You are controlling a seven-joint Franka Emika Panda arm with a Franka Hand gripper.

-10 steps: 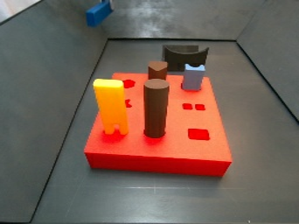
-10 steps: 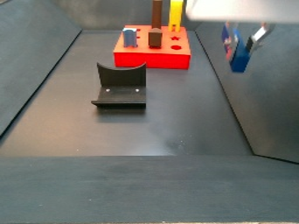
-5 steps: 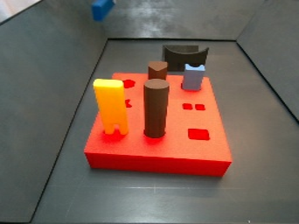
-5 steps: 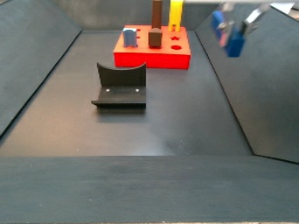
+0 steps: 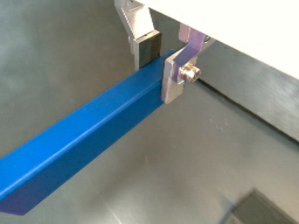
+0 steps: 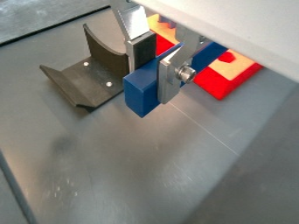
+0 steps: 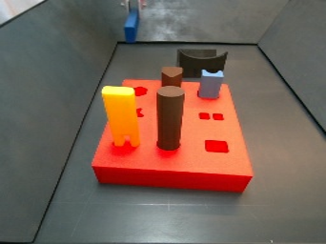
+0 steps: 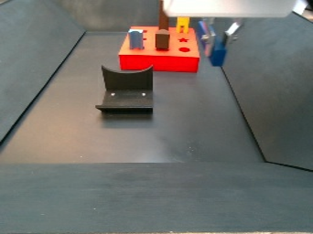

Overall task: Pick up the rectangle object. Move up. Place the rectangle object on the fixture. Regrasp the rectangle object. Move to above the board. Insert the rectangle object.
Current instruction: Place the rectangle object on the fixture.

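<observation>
Tool: my tool [image 5: 162,63] hung in the air, well above the worktop [image 8: 159,137], fingers pinched on the rectangle object [image 5: 87,136].
Rect obj: blue bar clamped near one end, off the worktop; seen in a side view [image 8: 218,47] just beside the board [image 8: 159,53].
Fixture: fixture [image 8: 126,90] w/ nothing on it, apart from board.
Board: pegs upright in it [image 7: 174,143].
</observation>
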